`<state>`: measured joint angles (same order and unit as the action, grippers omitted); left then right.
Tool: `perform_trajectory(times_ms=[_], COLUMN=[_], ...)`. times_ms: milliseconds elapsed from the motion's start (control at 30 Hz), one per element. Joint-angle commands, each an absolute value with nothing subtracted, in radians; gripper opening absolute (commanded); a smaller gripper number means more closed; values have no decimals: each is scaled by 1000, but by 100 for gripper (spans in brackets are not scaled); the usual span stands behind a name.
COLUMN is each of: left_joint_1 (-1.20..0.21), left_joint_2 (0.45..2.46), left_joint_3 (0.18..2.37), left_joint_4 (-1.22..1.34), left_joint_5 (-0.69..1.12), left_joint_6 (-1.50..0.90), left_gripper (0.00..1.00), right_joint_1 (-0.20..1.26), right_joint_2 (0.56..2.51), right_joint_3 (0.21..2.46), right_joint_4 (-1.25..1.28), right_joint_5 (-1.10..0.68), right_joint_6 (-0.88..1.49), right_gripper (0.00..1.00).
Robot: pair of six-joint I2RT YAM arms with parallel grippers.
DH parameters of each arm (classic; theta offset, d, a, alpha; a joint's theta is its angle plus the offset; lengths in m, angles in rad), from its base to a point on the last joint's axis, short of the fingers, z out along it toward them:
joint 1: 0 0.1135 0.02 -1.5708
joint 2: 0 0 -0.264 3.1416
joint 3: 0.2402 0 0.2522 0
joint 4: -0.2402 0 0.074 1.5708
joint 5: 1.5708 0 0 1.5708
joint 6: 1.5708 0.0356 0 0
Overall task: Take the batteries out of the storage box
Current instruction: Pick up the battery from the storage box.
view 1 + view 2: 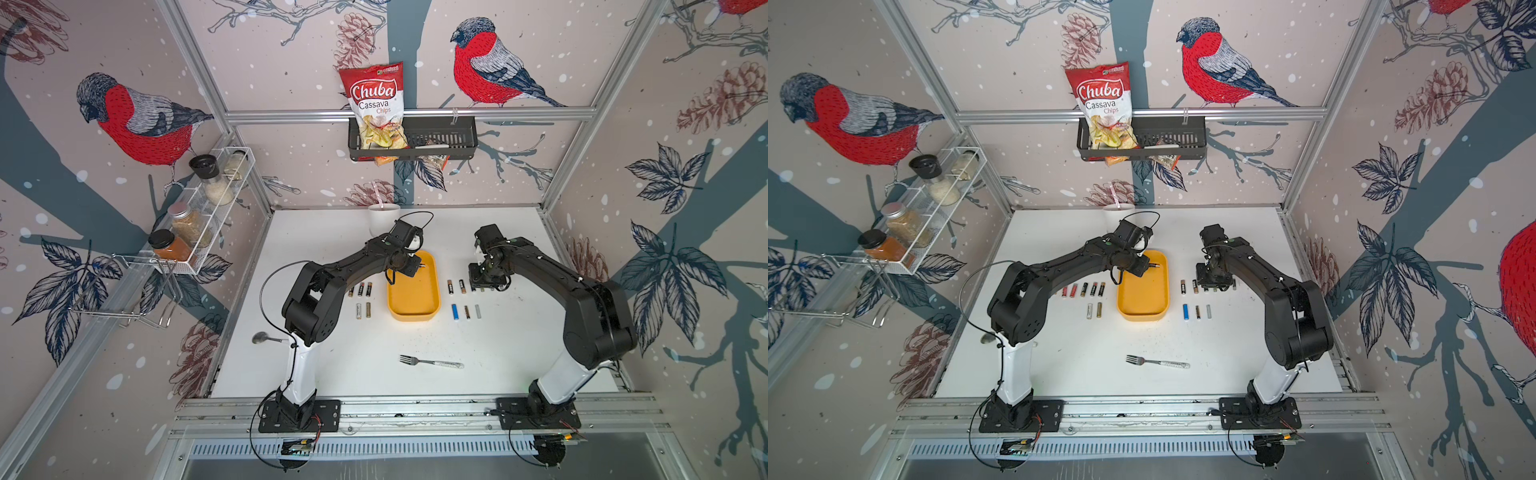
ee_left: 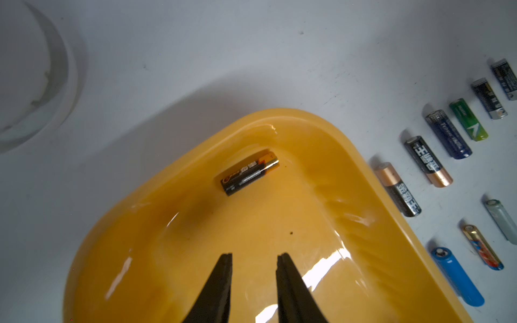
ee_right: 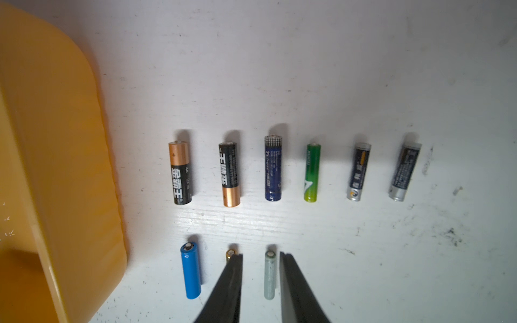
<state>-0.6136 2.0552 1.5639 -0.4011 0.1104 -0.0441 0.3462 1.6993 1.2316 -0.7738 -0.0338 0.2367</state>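
The yellow storage box (image 1: 413,309) sits mid-table. One black-and-orange battery (image 2: 249,172) lies inside it near the far end, also seen in a top view (image 1: 1154,264). My left gripper (image 2: 254,256) hangs over the box's inside, open and empty, short of that battery. Several batteries lie in rows on the table left (image 1: 360,289) and right (image 1: 456,286) of the box. My right gripper (image 3: 261,256) is low over the right rows and open. A pale grey battery (image 3: 270,275) lies on the table between its fingers, with a gap on each side.
A white cup (image 1: 383,218) stands behind the box by the left wrist. A fork (image 1: 432,363) lies near the table's front and a spoon (image 1: 264,338) at its left edge. A black wall basket (image 1: 440,139) and a spice rack (image 1: 199,208) hang above.
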Motion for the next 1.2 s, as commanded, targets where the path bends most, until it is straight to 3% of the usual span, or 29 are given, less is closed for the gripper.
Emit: perform_trajectory(times_ms=[0,400,1167], left_joint_1=[-615,-615,-619], left_joint_2=[2096,2206,2258], left_joint_3=[1613,1708,1695], left_joint_4=[-357,-345,-340], left_joint_5=[162,172,144], left_joint_6=[19,64,92], left_gripper=[33,35,35], right_joint_1=[337,307,286], right_joint_2=[1704,1717,1712], right_joint_3=[1238,1239,1216], right_joint_4=[-804,-821,-816], right_joint_5=[-23,-20,-30], right_joint_6=[226,214,206], right_gripper=[29,30,30])
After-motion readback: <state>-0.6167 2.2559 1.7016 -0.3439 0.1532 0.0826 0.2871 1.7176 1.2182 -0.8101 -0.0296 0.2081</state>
